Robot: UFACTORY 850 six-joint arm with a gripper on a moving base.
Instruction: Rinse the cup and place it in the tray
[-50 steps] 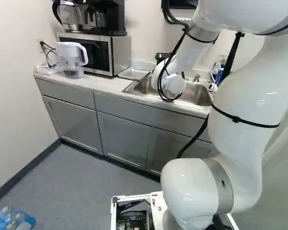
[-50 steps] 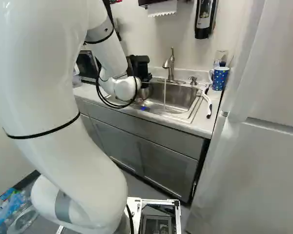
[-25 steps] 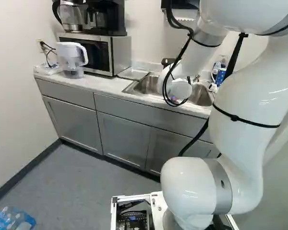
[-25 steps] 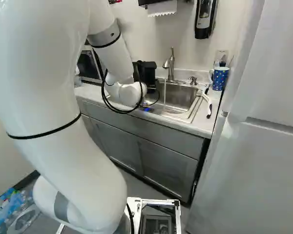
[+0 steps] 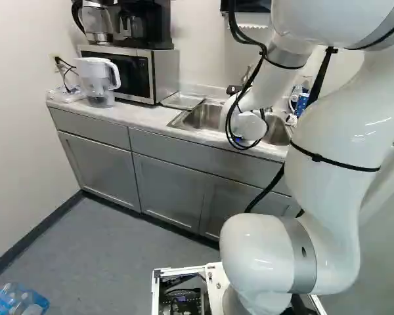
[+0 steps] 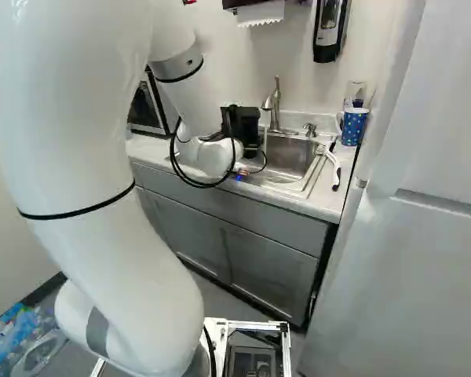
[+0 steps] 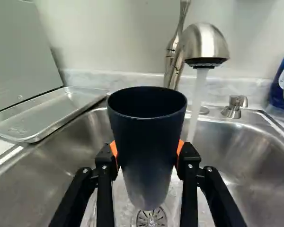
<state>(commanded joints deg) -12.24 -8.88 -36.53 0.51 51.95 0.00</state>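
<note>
In the right base view the black gripper (image 6: 242, 132) is over the sink, its fingers hidden. The wrist view shows the gripper (image 7: 147, 153) shut on a dark blue cup (image 7: 146, 137), an orange pad against each side. The cup is upright, mouth up, above the sink drain. Water runs from the faucet (image 7: 206, 45) in a stream (image 7: 197, 101) that falls just beside the cup, outside its rim. A shallow metal tray (image 7: 52, 113) lies on the counter along the sink's side, near the microwave.
The steel sink (image 7: 246, 151) surrounds the space under the cup. Beyond its far side stand a blue mug (image 6: 353, 126), a white-handled brush (image 6: 332, 166) and a blue bottle (image 7: 283, 82). A microwave (image 5: 134, 72) and a pitcher (image 5: 97, 82) stand past the tray; a refrigerator (image 6: 408, 259) flanks the counter.
The arm's wrist and gripper have shifted rightward over the sink in both base views, closer to the faucet, and come down a little. The base has stayed put.
</note>
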